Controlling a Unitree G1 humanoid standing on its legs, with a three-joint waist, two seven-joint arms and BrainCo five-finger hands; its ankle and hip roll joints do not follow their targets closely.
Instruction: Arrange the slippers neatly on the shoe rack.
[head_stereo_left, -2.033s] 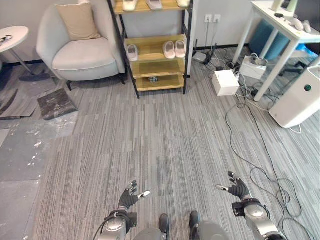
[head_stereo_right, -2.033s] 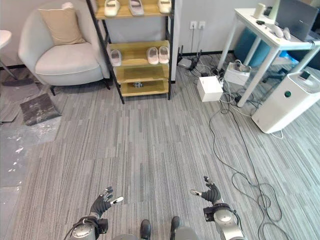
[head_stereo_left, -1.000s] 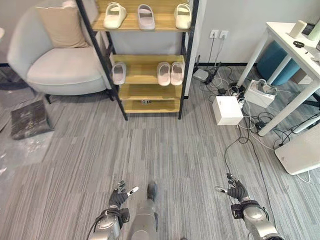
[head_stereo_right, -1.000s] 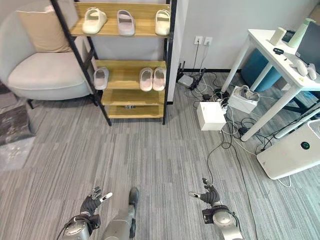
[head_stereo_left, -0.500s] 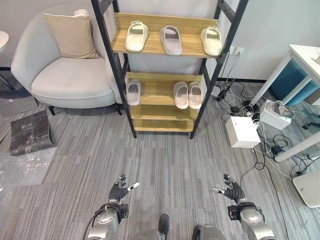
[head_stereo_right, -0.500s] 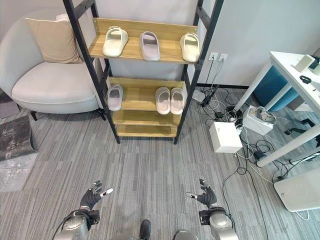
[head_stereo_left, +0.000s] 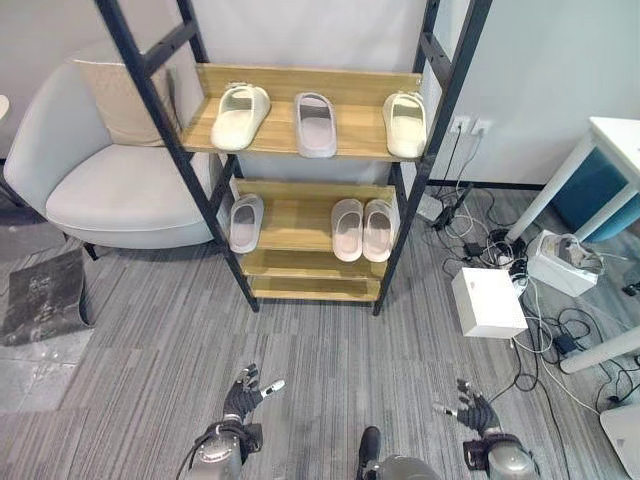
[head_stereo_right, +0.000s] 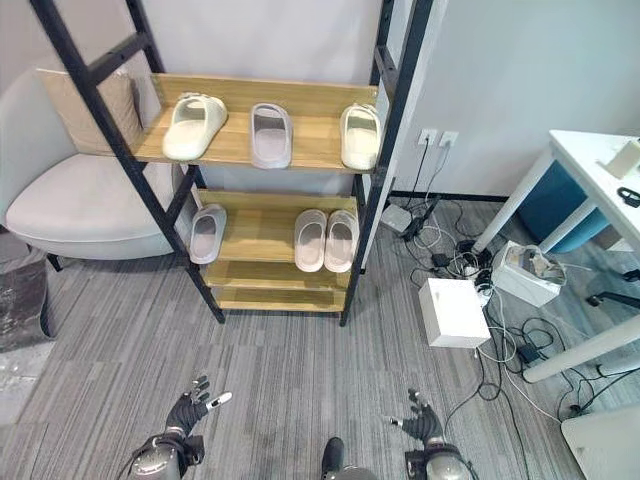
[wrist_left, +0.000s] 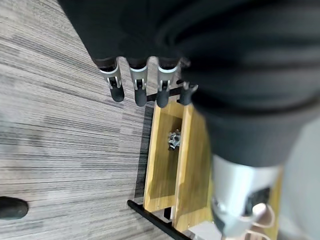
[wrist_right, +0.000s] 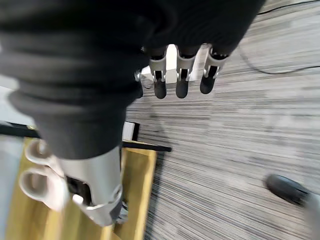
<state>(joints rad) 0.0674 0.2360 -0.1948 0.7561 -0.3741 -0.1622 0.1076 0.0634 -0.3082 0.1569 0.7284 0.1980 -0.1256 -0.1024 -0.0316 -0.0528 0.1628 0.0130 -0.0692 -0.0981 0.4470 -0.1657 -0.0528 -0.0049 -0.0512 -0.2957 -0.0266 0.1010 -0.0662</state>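
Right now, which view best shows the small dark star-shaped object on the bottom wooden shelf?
The left wrist view: the small dark star-shaped object lies unobstructed on the bottom wooden shelf. In both eye views, upper shelves hide that spot; the right wrist view shows only part of it, beside the thumb tip.

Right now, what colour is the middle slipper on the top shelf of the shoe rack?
Pale greyish lilac; the middle slipper shows best in the left eye view.

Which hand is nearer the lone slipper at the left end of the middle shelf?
Left. The left hand hangs low over the carpet, almost straight below the lone slipper. The right hand is far off to the slipper's right, also low.
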